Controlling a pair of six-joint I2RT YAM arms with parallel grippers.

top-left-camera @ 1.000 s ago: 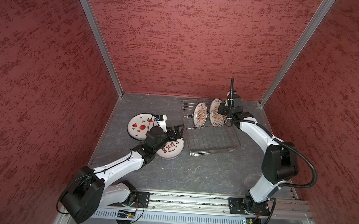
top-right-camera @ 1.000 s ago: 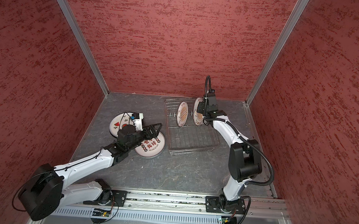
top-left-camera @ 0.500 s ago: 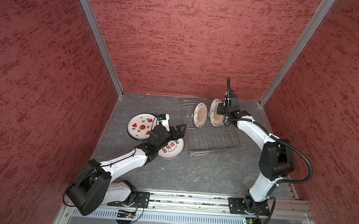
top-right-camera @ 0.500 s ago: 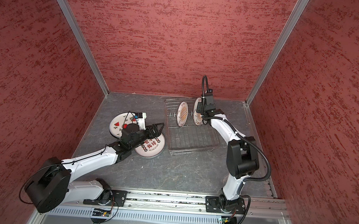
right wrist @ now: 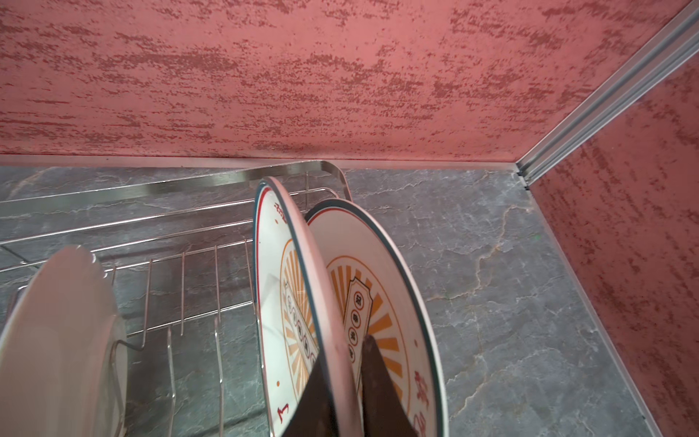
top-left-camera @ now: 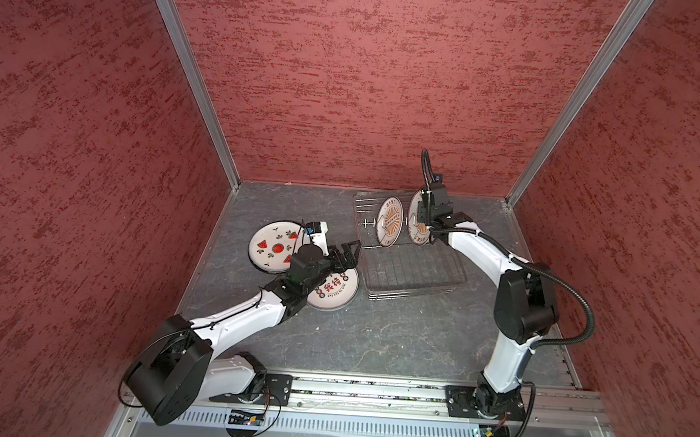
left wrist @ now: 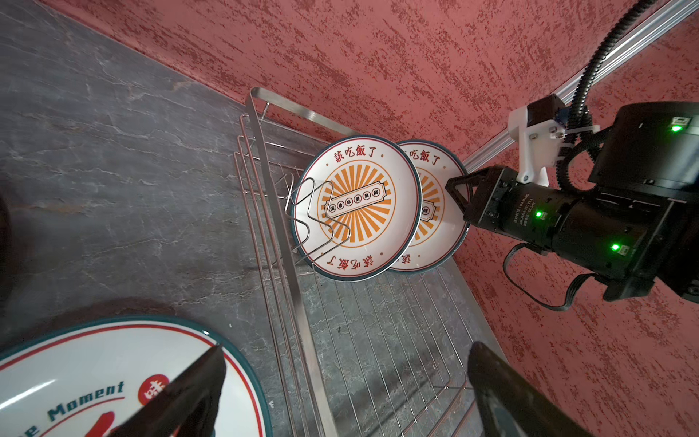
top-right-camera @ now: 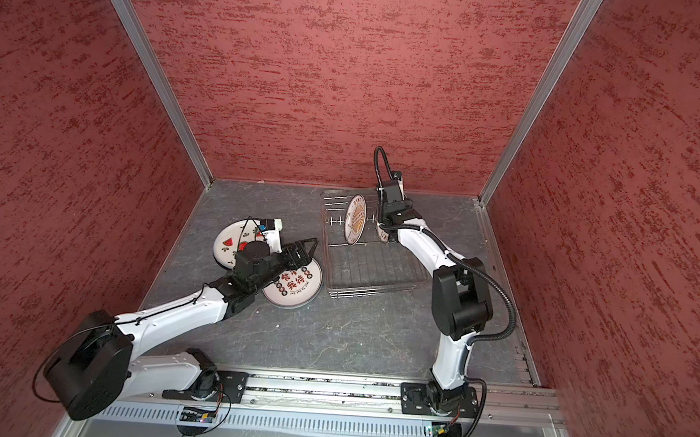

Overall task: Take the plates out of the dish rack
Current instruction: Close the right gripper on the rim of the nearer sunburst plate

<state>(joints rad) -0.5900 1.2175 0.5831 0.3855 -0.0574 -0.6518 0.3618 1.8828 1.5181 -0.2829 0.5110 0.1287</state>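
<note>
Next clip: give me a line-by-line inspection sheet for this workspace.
Surface: grey veined table, no spills seen.
Job's things: dish rack holds three upright plates by the right wrist view; watermelon plate and red-character plate lie flat on the table.
Clutter: nothing seen.
Grippers: left gripper open, empty, over the gap between red-character plate and rack; right gripper shut on the middle sunburst plate's top rim.
Cables: black conduit loops off the right arm, away from the rack.
Surroundings: red textured walls, aluminium corner posts.
</note>
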